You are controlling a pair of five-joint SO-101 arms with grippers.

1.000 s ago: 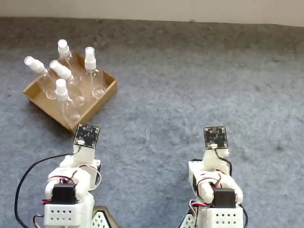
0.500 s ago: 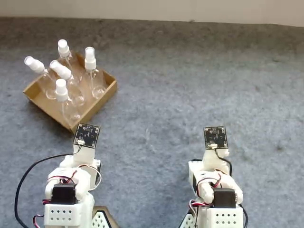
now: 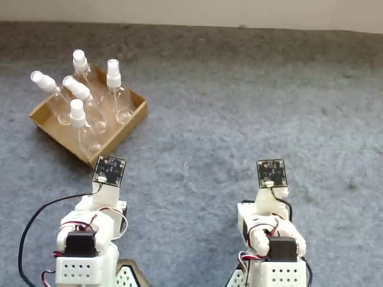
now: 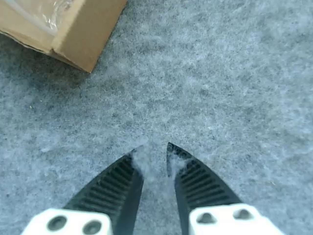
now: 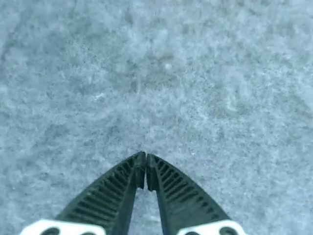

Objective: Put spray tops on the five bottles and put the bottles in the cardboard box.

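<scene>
Several clear bottles (image 3: 90, 113) with white spray tops stand in the cardboard box (image 3: 128, 128) at the far left of the grey carpet. Both arms sit folded back at the near edge. My left gripper (image 4: 152, 149) hangs over bare carpet just short of the box's near corner (image 4: 73, 34), its fingers slightly open and holding nothing. Over bare carpet to the right, my right gripper (image 5: 146, 157) is shut with nothing in it. From above, each arm shows as a wrist camera board, left (image 3: 109, 170) and right (image 3: 271, 173).
Grey carpet (image 3: 239, 107) covers the whole table. A pale wall edge runs along the far side. A black cable (image 3: 30, 230) loops beside the left arm's base.
</scene>
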